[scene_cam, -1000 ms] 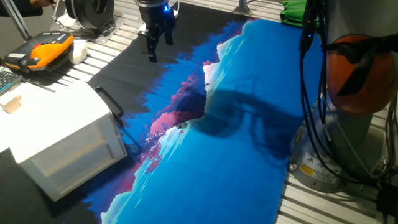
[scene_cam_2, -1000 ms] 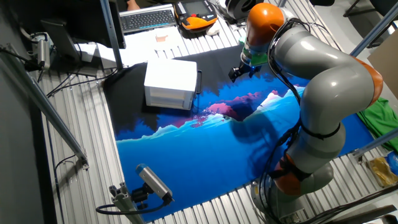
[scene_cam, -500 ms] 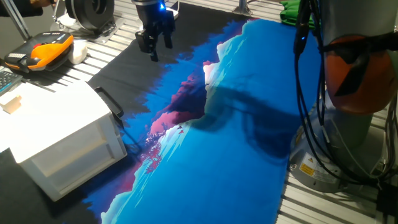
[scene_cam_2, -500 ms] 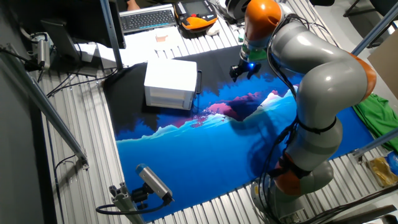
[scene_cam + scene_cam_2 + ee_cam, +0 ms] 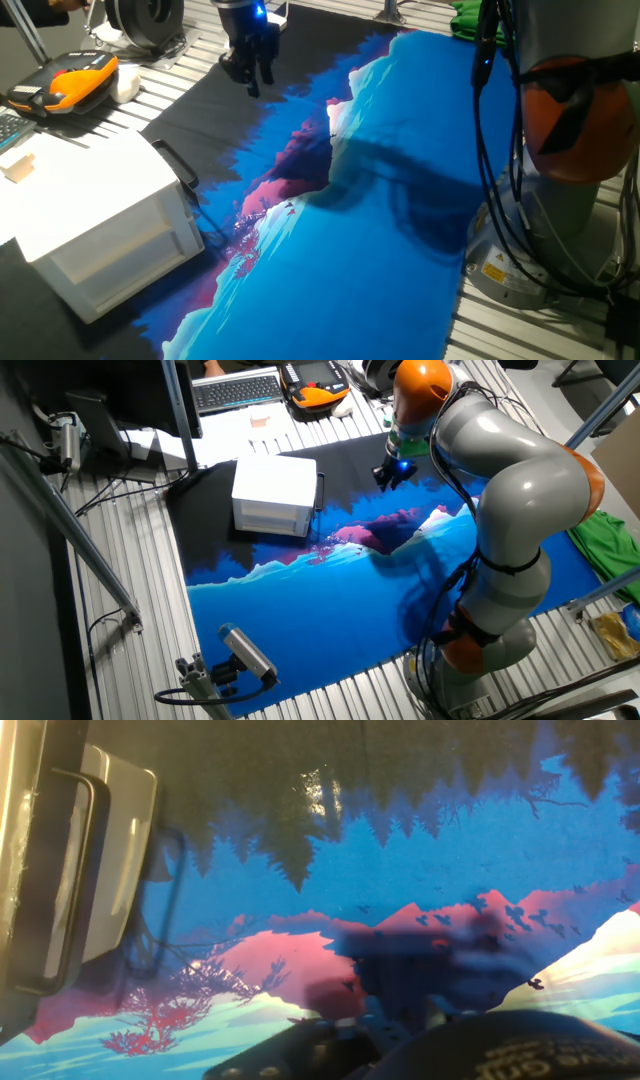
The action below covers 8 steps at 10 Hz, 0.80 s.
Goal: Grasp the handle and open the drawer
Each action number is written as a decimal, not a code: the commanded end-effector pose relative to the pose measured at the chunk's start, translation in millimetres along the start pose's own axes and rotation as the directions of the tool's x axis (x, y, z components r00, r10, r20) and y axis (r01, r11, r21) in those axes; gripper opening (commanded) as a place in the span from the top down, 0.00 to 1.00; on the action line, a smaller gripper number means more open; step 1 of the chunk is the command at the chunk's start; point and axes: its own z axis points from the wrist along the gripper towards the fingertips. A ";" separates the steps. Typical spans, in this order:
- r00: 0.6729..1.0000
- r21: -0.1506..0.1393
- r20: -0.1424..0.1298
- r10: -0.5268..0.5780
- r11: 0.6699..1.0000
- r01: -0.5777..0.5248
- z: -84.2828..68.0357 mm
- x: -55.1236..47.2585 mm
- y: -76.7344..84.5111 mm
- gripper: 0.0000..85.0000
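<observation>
Handle (image 5: 176, 166) well apart from gripper (image 5: 252, 82), drawer (image 5: 150, 240) shut

Bright overhead light, arm shadow on mat (image 5: 400, 200), hand view dim (foreground blurred)

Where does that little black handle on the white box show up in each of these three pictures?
One fixed view: the handle is left of centre, on the white box's right end.
The other fixed view: upper middle, on the box's right side.
Hand view: far left, a tall loop.
Shared landmark: the blue mountain mat.

one handle (image 5: 176, 164), one drawer (image 5: 105, 215), one keyboard (image 5: 238, 391)
</observation>
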 end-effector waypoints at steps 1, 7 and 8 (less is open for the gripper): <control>1.000 0.000 0.002 0.001 1.000 -0.001 -0.2 -0.2 0.0 1.00; 1.000 0.001 0.006 0.004 1.000 -0.004 -0.1 -0.5 -0.2 1.00; 1.000 -0.002 0.006 0.004 1.000 -0.004 0.5 -0.8 -0.1 1.00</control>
